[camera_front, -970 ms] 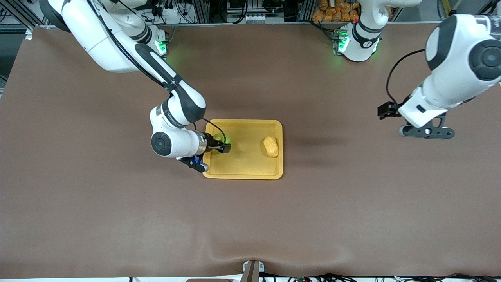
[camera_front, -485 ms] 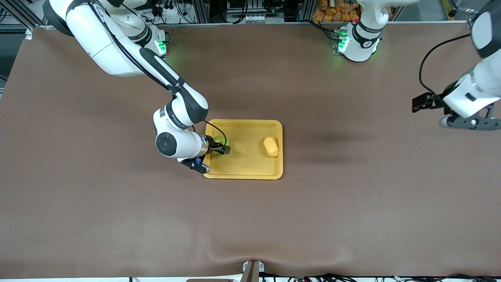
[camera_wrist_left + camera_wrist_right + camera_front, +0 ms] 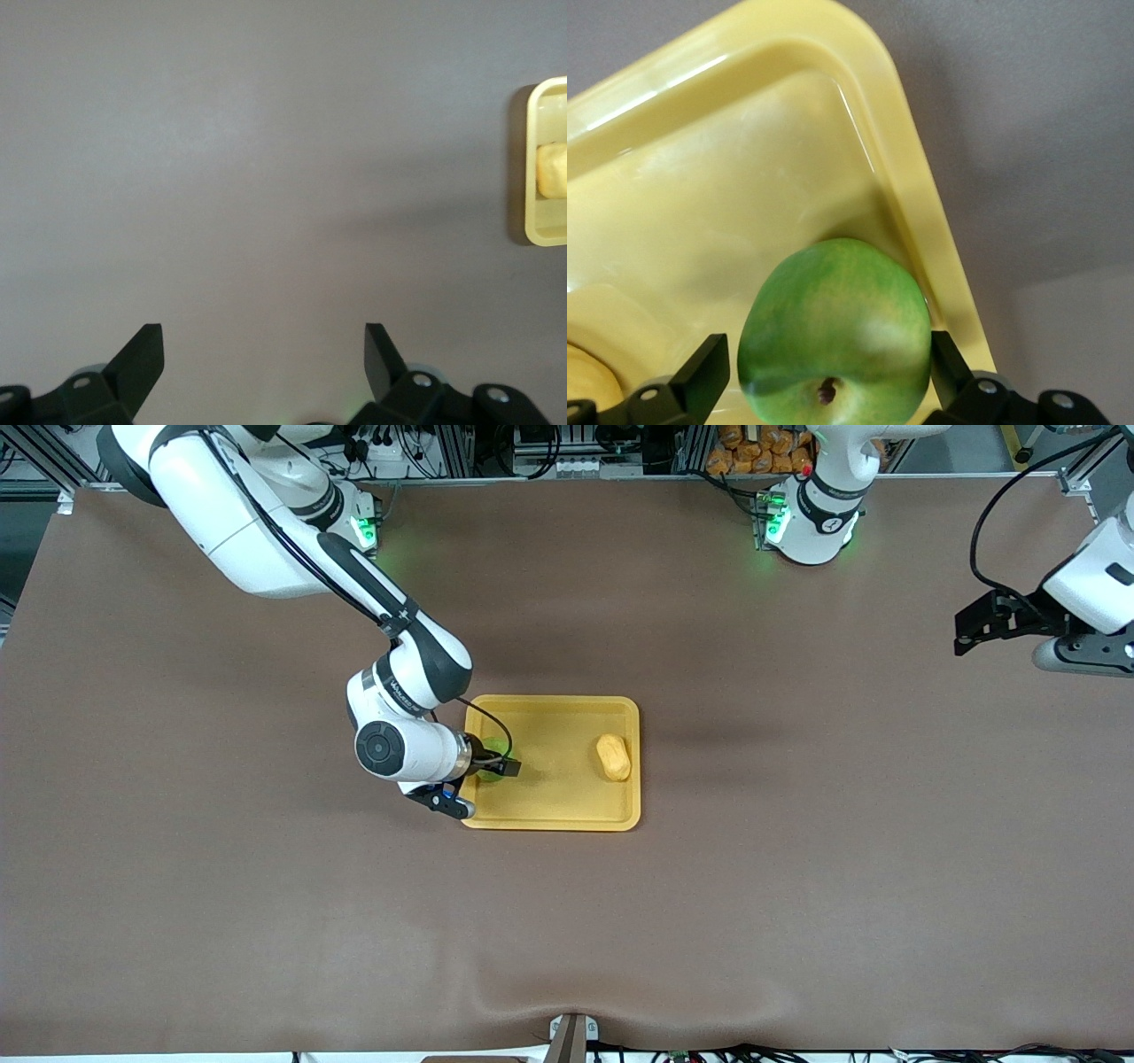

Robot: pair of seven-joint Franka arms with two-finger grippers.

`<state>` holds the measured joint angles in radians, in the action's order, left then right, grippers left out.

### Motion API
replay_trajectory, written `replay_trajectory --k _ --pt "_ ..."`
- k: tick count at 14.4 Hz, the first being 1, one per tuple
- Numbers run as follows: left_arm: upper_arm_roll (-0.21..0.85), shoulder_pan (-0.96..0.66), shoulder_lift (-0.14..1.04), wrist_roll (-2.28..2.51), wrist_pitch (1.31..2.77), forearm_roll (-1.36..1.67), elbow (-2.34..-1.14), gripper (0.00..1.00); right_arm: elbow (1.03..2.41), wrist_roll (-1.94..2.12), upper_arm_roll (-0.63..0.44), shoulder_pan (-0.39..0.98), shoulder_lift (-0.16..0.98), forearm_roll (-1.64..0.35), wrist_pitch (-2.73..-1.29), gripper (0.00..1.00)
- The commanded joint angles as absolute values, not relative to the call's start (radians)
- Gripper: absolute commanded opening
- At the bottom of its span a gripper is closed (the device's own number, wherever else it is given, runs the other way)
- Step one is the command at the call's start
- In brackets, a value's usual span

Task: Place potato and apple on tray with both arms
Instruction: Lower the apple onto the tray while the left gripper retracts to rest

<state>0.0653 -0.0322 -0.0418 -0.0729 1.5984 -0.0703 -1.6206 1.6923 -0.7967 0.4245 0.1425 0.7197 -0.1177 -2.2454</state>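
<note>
The green apple lies on the yellow tray near the corner toward the right arm's end, mostly hidden under the right wrist. In the right wrist view the apple sits between the fingers of my right gripper, which is open, with a small gap at one finger. The potato lies on the tray toward the left arm's end. My right gripper is low over the tray. My left gripper is open and empty, over bare table at the left arm's end; it also shows in the left wrist view.
The brown table mat surrounds the tray. The left wrist view shows the tray's rim and the potato's end at the frame edge. The tray's rim runs close beside the apple.
The left arm has swung away from the tray toward its own end of the table. The right gripper has barely moved over the tray, at the apple.
</note>
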Motion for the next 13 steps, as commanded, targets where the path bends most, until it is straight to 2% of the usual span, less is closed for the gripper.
replay_trajectory --k 1,4,10,13 --pt "0.078 -0.031 -0.020 -0.071 1.507 -0.052 -1.549 1.00 1.671 -0.819 0.446 0.134 0.727 -0.107 -2.234 1.00" --pt "0.080 -0.026 -0.023 -0.069 1.476 -0.049 -1.548 1.00 1.667 -0.815 0.475 0.101 0.723 -0.109 -2.188 1.00" --pt "0.068 -0.009 -0.021 -0.063 1.483 -0.003 -1.548 1.00 1.553 -0.822 0.500 0.061 0.719 -0.112 -1.942 1.00" --pt "0.067 -0.011 -0.023 -0.048 1.483 -0.009 -1.548 1.00 1.507 -0.822 0.546 0.016 0.712 -0.112 -1.849 1.00"
